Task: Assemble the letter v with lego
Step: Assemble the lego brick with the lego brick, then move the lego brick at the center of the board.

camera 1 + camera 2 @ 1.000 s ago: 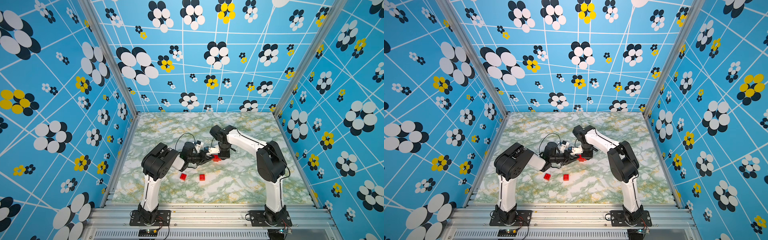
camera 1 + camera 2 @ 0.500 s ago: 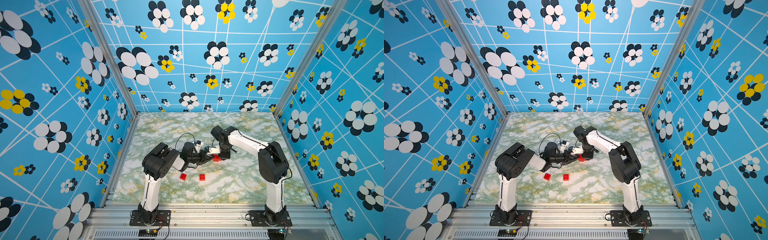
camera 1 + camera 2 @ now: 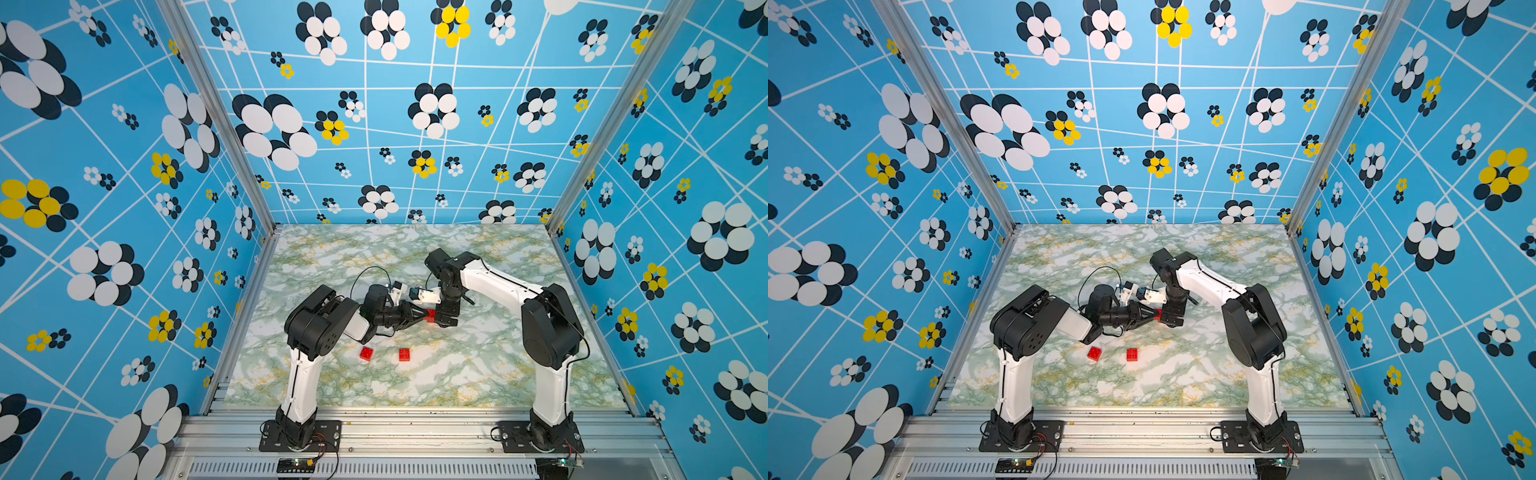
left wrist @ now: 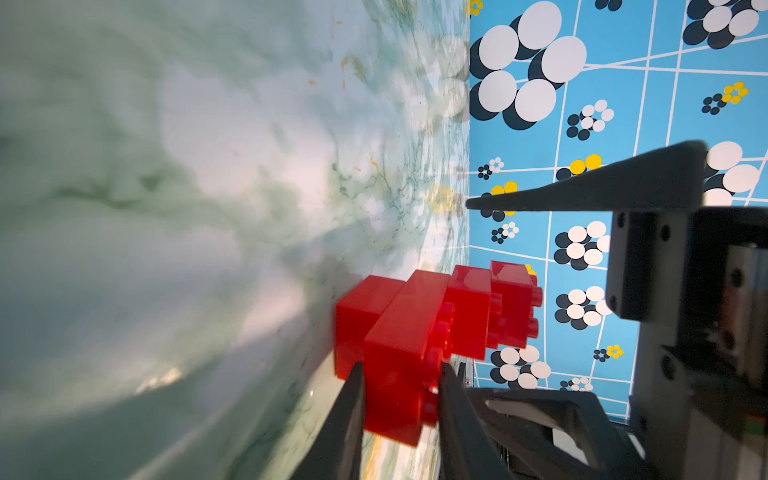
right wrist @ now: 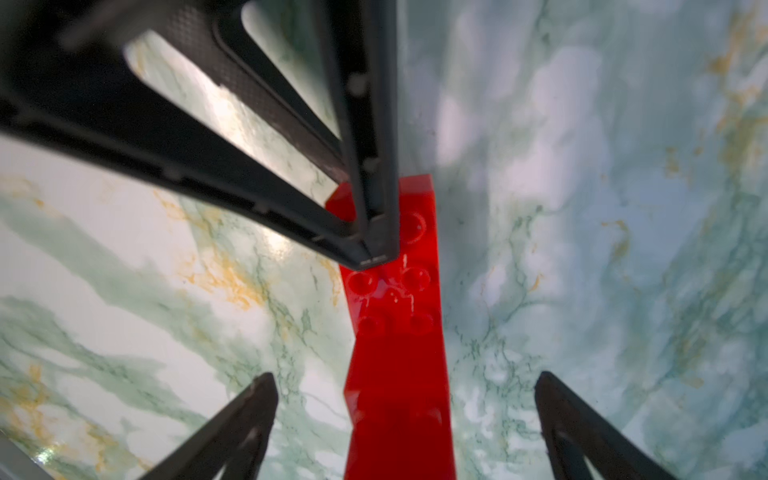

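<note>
A stepped stack of joined red lego bricks (image 4: pixel 415 332) stands on the marble table at the centre, shown in both top views (image 3: pixel 431 314) (image 3: pixel 1158 314). My left gripper (image 4: pixel 402 374) is shut on its near brick, reaching in level from the left (image 3: pixel 417 314). My right gripper (image 5: pixel 405 382) hangs open over the stack (image 5: pixel 399 332), a finger well off each side, touching nothing. It points down from above (image 3: pixel 445 319). Two loose red bricks (image 3: pixel 366 353) (image 3: pixel 404 354) lie flat nearer the front (image 3: pixel 1094 353) (image 3: pixel 1132 354).
The left gripper's dark fingers (image 5: pixel 370 232) cross the stack in the right wrist view. Blue flowered walls (image 3: pixel 124 208) close the table on three sides, and an aluminium rail (image 3: pixel 415 419) runs along the front with both arm bases on it.
My right gripper has opened and let go of the red stack. The left gripper stays shut on it, and both arms have hardly moved.
</note>
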{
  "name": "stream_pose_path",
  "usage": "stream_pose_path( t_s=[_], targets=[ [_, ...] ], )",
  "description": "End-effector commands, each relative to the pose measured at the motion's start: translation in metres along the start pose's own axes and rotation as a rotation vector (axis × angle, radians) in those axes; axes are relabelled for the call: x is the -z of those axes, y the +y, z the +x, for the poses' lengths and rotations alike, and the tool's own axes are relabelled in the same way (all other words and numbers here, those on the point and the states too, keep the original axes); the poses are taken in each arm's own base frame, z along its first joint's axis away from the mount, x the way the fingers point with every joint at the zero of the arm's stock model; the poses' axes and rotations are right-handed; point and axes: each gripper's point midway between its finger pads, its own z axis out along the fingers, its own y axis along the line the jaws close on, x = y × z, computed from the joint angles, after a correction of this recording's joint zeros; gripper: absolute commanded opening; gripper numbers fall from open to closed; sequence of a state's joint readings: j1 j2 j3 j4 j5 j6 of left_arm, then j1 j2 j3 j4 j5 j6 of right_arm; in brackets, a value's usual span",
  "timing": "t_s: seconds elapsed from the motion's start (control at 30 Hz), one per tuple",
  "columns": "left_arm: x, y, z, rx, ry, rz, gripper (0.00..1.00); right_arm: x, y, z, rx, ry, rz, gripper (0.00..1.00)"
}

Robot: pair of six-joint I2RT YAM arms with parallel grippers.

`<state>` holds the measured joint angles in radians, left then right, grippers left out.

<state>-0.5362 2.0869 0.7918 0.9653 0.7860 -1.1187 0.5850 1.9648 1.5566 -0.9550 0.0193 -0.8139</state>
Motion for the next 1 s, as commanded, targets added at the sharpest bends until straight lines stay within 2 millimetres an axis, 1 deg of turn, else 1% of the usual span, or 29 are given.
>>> stream_pose_path(
  t_s=[0.0, 0.07, 0.1, 0.13, 0.17, 0.2, 0.27, 0.3, 0.37, 0.5, 0.57, 0.7, 0.8, 0.9, 0.97],
  targets=[
    [0.003, 0.021, 0.005, 0.048, 0.000, -0.054, 0.27, 0.035, -0.013, -0.002, -0.107, -0.100, 0.082, 0.99],
    [0.003, 0.021, 0.005, 0.049, -0.003, -0.055, 0.27, 0.053, -0.029, 0.003, -0.239, -0.129, 0.169, 0.99],
    [0.003, 0.021, 0.004, 0.048, -0.004, -0.055, 0.27, 0.067, -0.043, 0.008, -0.370, -0.129, 0.243, 0.99],
    [0.004, 0.021, 0.004, 0.047, -0.007, -0.055, 0.27, 0.081, -0.049, 0.017, -0.483, -0.107, 0.282, 0.99],
    [0.004, 0.022, 0.004, 0.047, -0.009, -0.055, 0.27, 0.094, -0.054, 0.025, -0.570, -0.088, 0.317, 0.99],
    [0.004, 0.022, 0.003, 0.046, -0.013, -0.054, 0.27, 0.102, -0.057, 0.033, -0.634, -0.069, 0.359, 0.99],
    [0.005, 0.022, 0.002, 0.046, -0.018, -0.053, 0.27, 0.115, -0.054, 0.043, -0.747, -0.083, 0.403, 0.99],
    [0.005, 0.022, 0.001, 0.044, -0.021, -0.052, 0.26, 0.116, -0.047, 0.048, -0.820, -0.098, 0.402, 0.99],
    [0.006, 0.023, 0.000, 0.043, -0.027, -0.052, 0.26, 0.119, -0.031, 0.050, -0.920, -0.147, 0.375, 0.99],
    [0.006, 0.024, 0.000, 0.047, -0.032, -0.046, 0.26, 0.107, 0.012, 0.039, -0.964, -0.172, 0.306, 0.99],
    [0.009, 0.025, -0.001, 0.050, -0.040, -0.042, 0.26, 0.102, 0.033, 0.028, -0.979, -0.188, 0.273, 0.99],
    [0.015, 0.025, -0.003, 0.049, -0.053, -0.044, 0.26, 0.095, 0.063, 0.009, -1.069, -0.248, 0.202, 0.96],
    [0.020, 0.028, -0.006, 0.051, -0.061, -0.045, 0.26, 0.090, 0.084, -0.011, -1.108, -0.298, 0.152, 0.92],
    [0.021, 0.029, -0.009, 0.052, -0.062, -0.042, 0.26, 0.076, 0.102, -0.031, -1.126, -0.297, 0.126, 0.89],
    [0.022, 0.030, -0.012, 0.052, -0.063, -0.043, 0.26, 0.063, 0.115, -0.047, -1.149, -0.285, 0.087, 0.84]
  ],
)
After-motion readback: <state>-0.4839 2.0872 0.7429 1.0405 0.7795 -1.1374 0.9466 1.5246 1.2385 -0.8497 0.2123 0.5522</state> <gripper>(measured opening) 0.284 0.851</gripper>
